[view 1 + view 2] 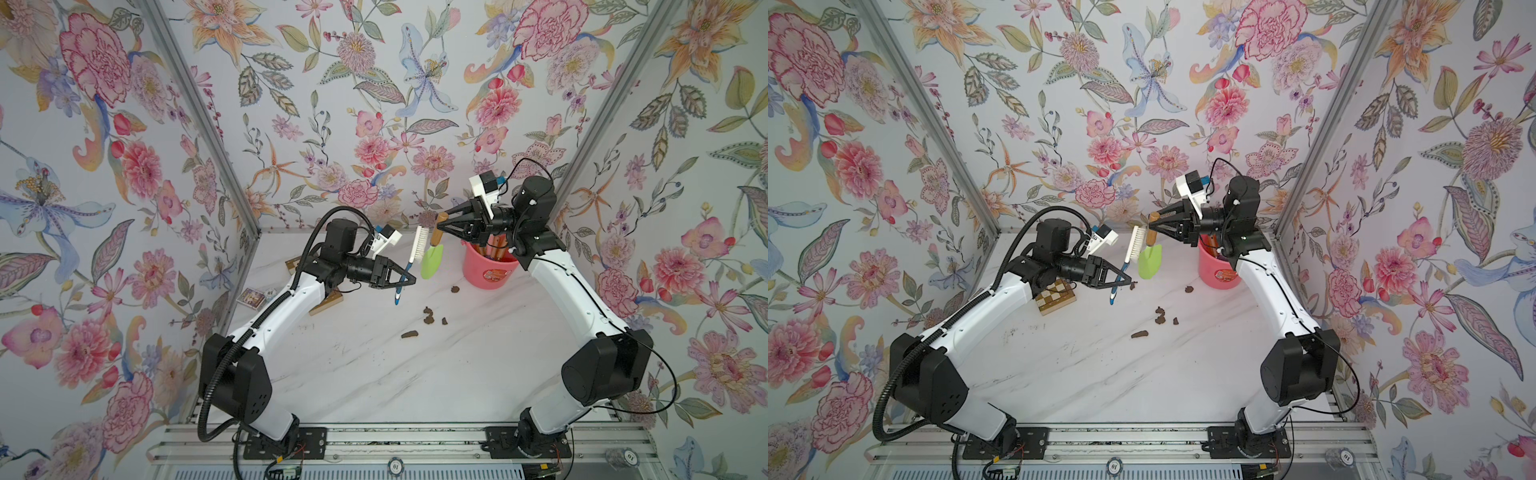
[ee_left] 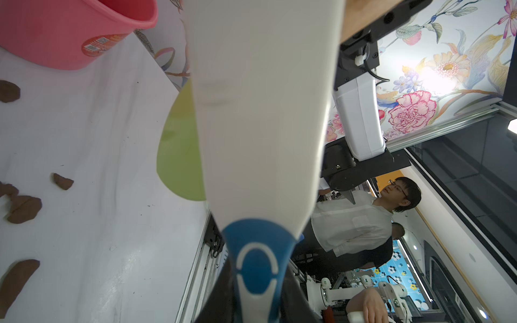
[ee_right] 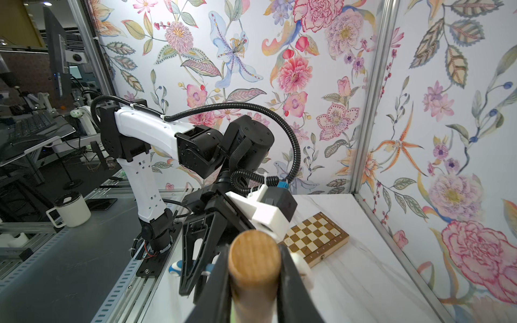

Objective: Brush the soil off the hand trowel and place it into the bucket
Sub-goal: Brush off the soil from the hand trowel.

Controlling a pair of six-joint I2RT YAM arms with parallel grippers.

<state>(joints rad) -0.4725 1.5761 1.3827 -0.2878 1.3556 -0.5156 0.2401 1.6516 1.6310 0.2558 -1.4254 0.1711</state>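
Brush handle (image 2: 263,125) hides most of the green trowel (image 2: 179,151) behind it.

We note three walls papered in pastel flowers (image 1: 374,104), joined at the corners by aluminium posts (image 1: 200,116). Tabletop (image 1: 374,374): white with grey marble veining, and a slotted metal rail (image 1: 395,442) along its near edge. Light is even in both top views; the left wrist view shows a bright glare patch (image 2: 430,75) on the paper. Past the open side we see a monitor (image 3: 57,56), a keyboard (image 3: 30,125), a white mug (image 3: 71,209), dark glass panels (image 2: 461,167) and a blue flower-patterned wall.
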